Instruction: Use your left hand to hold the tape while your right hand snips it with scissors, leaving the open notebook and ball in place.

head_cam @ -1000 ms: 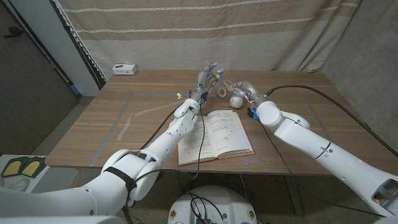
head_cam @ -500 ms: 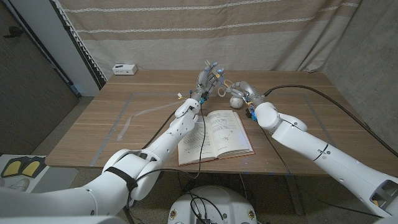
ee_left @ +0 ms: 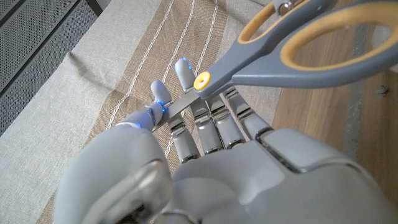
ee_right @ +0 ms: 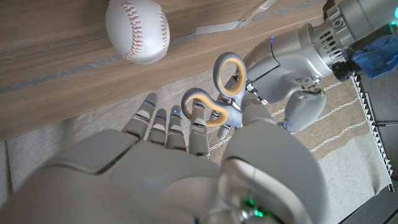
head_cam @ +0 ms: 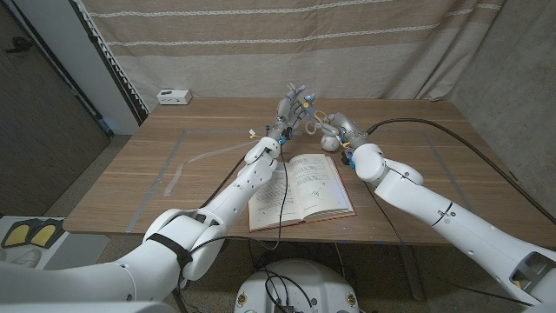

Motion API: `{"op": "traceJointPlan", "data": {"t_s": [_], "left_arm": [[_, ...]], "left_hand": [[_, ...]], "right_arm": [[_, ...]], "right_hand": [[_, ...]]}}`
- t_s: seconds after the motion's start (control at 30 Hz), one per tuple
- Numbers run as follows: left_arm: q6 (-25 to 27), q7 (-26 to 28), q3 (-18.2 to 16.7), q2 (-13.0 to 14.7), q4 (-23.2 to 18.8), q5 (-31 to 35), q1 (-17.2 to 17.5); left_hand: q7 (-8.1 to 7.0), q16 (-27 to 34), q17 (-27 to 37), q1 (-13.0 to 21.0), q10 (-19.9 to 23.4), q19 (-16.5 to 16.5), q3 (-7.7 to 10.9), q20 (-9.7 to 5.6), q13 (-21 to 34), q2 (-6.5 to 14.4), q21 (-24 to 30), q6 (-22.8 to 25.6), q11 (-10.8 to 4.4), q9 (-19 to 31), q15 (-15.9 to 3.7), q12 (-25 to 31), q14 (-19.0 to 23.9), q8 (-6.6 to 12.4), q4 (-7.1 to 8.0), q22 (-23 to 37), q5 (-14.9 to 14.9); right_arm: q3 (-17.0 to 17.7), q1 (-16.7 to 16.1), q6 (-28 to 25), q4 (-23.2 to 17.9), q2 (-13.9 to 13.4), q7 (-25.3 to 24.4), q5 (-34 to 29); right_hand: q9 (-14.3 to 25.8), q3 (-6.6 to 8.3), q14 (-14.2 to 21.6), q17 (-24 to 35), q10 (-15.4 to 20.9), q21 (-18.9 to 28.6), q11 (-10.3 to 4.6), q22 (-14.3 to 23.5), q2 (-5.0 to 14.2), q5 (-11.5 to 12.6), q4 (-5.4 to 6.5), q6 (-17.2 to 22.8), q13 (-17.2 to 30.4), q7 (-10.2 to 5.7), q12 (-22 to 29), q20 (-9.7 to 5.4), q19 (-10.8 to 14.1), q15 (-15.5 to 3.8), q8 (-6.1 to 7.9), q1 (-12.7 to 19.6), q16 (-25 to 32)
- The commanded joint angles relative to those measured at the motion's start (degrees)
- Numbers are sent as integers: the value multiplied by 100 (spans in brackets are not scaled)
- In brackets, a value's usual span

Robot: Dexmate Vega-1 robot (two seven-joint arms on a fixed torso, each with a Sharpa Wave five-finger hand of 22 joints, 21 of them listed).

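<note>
Both hands are meeting high over the far middle of the table (head_cam: 130, 178), and a handover of the scissors is looking under way, not a cut, as far as these views are showing. The left hand (head_cam: 291, 109) is reaching up with fingers (ee_left: 163, 102) extended; whether it is actually pinching the tape I cannot tell, since the tape itself is too thin or too hidden to pick out at the hand. The scissors (ee_left: 273, 50) are lying right across those fingertips, blades pointing in between them, grey handles with yellow loops trailing off toward the right. The right hand (head_cam: 337, 126) is open by those loops (ee_right: 214, 102), so I am judging the left to be holding the scissors by the blades, though how firmly is unclear. What is left, by my reading: closing the right hand on the scissors' handles. The ball (head_cam: 330, 139) is sitting on the wood just under the right hand, and the open notebook (head_cam: 300, 187) is lying flat nearer the robot, neither one being touched. A small white box is showing at the far left of this table.
</note>
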Motion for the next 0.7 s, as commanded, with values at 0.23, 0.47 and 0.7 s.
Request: {"op": "traceJointPlan", "data": {"t_s": [0.23,0.47,0.7], "left_arm": [[-6,-417,-40,-81,368,-94,-177],[9,-462,-64,-110,379,-110,-185],[47,-434,-79,-111,303,-122,-161]], "left_hand": [[15,14,17,74,948,-50,0,-729,-30,119,-52,-1,-878,11,-854,10,-51,51,-6,10,39],[16,19,19,79,950,-57,-8,-731,-47,120,-74,18,-877,-10,-855,7,-42,81,-7,8,42],[17,15,17,88,970,-61,-14,-737,-68,126,-93,1,-880,-38,-854,8,-46,100,-13,11,46]], "right_arm": [[19,4,-178,122,116,-149,-106],[-89,72,-283,173,130,-194,-268],[-218,117,-266,244,136,-325,-558]], "right_hand": [[13,62,52,3,46,20,9,14,44,38,-157,116,33,251,18,-19,112,-13,17,220,26],[14,92,78,-1,57,16,6,11,15,52,-228,147,32,251,11,-7,138,-8,22,337,21],[14,117,136,-6,102,28,2,10,-55,77,-301,172,31,255,14,-14,216,-37,21,491,22]]}}
